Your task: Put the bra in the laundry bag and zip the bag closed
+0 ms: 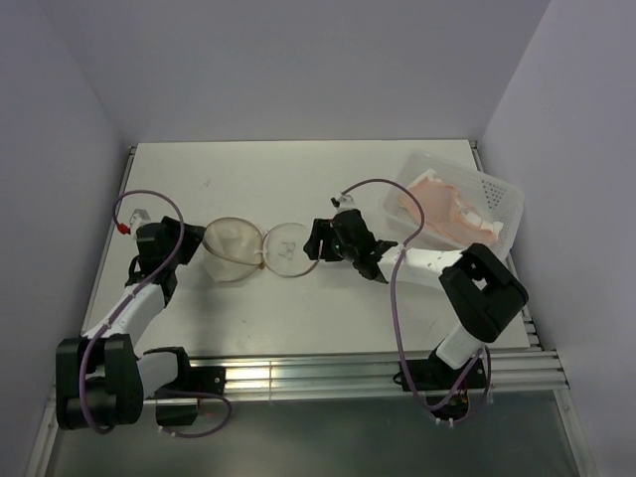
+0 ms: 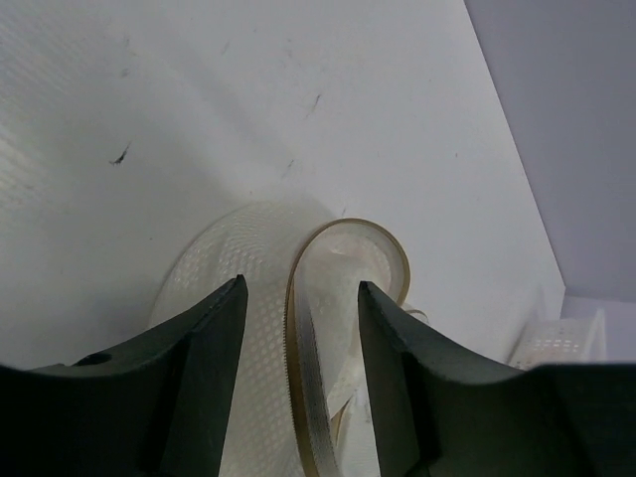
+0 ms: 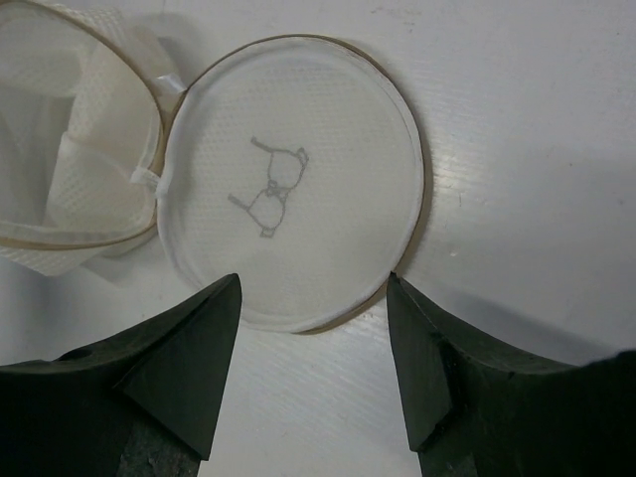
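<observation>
Open laundry bag [image 1: 232,250] on the table [image 1: 298,179]; bra [image 1: 425,199] over in the clear bin [image 1: 502,204].
We note the left pincer [image 2: 303,338] at the bag's left side, fingers apart and astride the tan zip rim, not closed on it. The bag's mouth gapes. Its round lid [image 3: 293,189], outline side up, lies flat just right of the body and joined to it. The right pincer [image 3: 313,328] stands apart at the lid's edge, holding nothing. Far right, the pink bra rests inside the bin.
</observation>
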Motion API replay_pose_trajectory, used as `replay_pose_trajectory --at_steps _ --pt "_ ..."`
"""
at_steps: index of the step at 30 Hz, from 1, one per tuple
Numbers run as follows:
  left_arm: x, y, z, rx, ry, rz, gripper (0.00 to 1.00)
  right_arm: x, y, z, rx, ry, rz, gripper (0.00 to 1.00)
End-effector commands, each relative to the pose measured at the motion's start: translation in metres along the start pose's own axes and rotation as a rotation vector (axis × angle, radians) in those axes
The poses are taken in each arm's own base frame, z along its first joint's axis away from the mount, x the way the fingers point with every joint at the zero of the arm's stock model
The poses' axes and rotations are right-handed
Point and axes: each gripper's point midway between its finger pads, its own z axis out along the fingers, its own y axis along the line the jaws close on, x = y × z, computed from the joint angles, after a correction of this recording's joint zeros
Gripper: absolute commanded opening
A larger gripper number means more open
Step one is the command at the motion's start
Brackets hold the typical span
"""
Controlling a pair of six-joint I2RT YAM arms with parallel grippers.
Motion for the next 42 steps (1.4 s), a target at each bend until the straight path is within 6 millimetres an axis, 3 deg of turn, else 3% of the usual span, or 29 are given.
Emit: replay_pose_trajectory --at_steps 1,4,8,12,18,21,27,29,35,38,42 --pt "-0.012 -0.027 0.001 0.13 -0.045 -0.019 0.54 -0.01 0.0 0.014 0.033 -0.011 0.005 0.68" --pt "-0.013 -0.032 0.001 0.157 -0.052 -0.012 0.42 -0.006 -0.003 0.023 0.056 0.01 -0.002 0.65" --pt "-0.011 -0.031 0.003 0.168 -0.048 -0.011 0.39 -0.005 -0.007 0.031 0.071 0.025 -0.002 0.62" --pt "-0.004 -0.032 0.008 0.18 -0.014 -0.019 0.43 0.002 -0.012 0.037 0.081 0.05 0.004 0.64" --pt "-0.005 0.003 0.006 0.014 -0.047 -0.025 0.49 -0.002 -0.016 0.033 0.082 0.034 0.009 0.66" --pt "-0.004 0.003 0.001 0.023 -0.054 -0.03 0.59 -0.003 -0.016 0.033 0.083 0.032 0.01 0.66" --pt "-0.007 -0.001 0.005 0.036 -0.061 -0.025 0.58 0.0 -0.019 0.033 0.095 0.04 0.004 0.65" --pt "0.0 -0.006 0.006 0.079 -0.026 -0.024 0.57 0.0 -0.018 0.034 0.091 0.041 0.007 0.63" --pt "0.002 -0.023 0.01 0.167 -0.008 -0.015 0.46 0.004 -0.02 0.038 0.096 0.06 0.009 0.62" --pt "-0.001 -0.029 0.009 0.194 -0.02 -0.008 0.27 0.005 -0.021 0.04 0.101 0.064 0.009 0.6" --pt "-0.004 -0.034 0.006 0.206 -0.033 0.004 0.08 0.01 -0.023 0.044 0.11 0.082 0.004 0.55"
